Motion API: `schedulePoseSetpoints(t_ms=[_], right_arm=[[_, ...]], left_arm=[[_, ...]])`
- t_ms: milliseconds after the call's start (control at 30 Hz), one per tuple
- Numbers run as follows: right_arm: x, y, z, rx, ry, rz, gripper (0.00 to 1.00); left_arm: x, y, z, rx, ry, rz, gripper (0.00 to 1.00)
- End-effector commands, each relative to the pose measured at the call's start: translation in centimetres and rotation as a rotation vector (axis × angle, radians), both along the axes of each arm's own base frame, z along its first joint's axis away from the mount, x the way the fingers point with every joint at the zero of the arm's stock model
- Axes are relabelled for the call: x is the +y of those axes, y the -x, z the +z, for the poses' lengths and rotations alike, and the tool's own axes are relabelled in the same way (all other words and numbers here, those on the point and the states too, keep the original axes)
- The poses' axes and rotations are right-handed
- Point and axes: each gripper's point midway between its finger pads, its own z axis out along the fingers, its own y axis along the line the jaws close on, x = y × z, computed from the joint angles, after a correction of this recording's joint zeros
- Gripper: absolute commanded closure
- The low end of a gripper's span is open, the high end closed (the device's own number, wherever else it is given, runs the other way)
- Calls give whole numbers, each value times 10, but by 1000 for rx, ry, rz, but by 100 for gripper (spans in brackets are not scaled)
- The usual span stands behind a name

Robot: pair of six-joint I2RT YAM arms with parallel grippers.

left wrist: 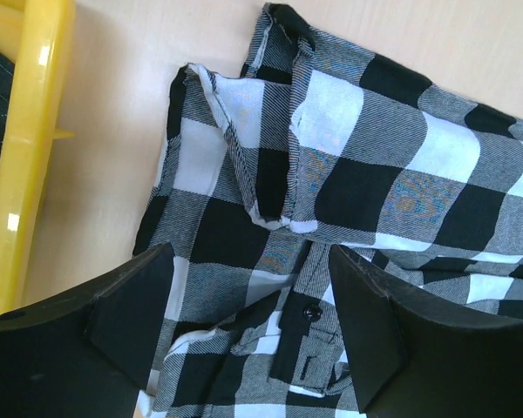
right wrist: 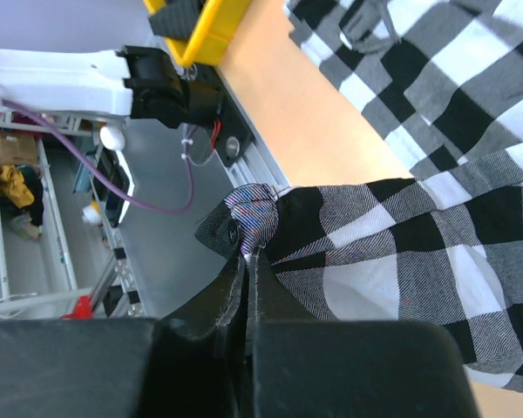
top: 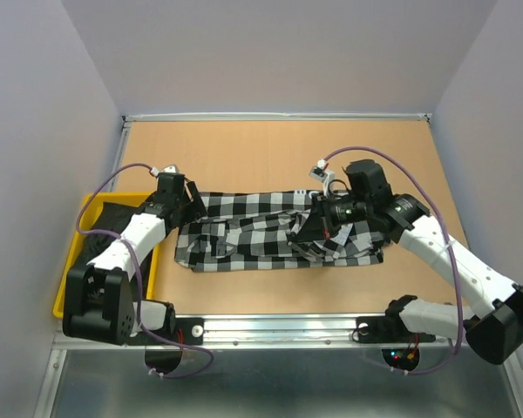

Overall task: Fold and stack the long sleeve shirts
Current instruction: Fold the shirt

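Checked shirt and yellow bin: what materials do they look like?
Checked shirt: woven cloth, probably cotton flannel, matte; a fine diagonal weave and stitched seams show up close. Yellow bin: looks like moulded hard plastic, glossy; bright highlights sit on its smooth rim.

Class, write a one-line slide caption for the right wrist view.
Right gripper shut on a fold of the checked shirt, with the yellow bin at the table's far side.

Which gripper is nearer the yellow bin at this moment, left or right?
Left. The left gripper hangs open over the checked shirt at its end beside the yellow bin. The right gripper pinches cloth toward the shirt's other end, well away from the bin.
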Motion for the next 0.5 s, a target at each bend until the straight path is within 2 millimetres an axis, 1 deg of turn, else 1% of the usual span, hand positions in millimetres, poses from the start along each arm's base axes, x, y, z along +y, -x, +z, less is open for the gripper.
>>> schedulePoseSetpoints(t_ms=[0, 67, 100, 133, 167, 233, 267, 300, 333, 367, 433, 467], right_arm=[[19, -6, -1, 14, 3, -5, 99], [30, -9, -1, 15, -6, -4, 99], [37, -4, -3, 18, -2, 17, 100], [43, -8, -9, 24, 12, 20, 99], [48, -8, -14, 34, 24, 31, 99], [60, -4, -28, 62, 56, 71, 99], [67, 1, -32, 71, 66, 98, 99], [71, 4, -36, 75, 75, 117, 99], [78, 4, -44, 95, 89, 144, 99], [84, 9, -47, 100, 95, 168, 100], [91, 13, -52, 123, 101, 207, 99], [97, 12, -59, 139, 114, 224, 99]], left_arm=[[-5, -13, 31, -84, 11, -13, 18], [-4, -12, 35, -97, 8, -22, 17], [-5, -11, 41, -118, 11, -28, 17], [-5, -8, 40, -120, 10, -37, 17], [-5, -6, 42, -130, 12, -46, 17], [-8, 1, 46, -150, 27, -69, 17], [-11, 5, 49, -165, 39, -85, 17], [-12, 6, 54, -183, 45, -91, 17], [-12, 10, 52, -182, 48, -95, 17], [-11, 12, 60, -213, 49, -101, 17], [-10, 17, 62, -227, 49, -101, 17], [-15, 19, 66, -238, 68, -126, 17]])
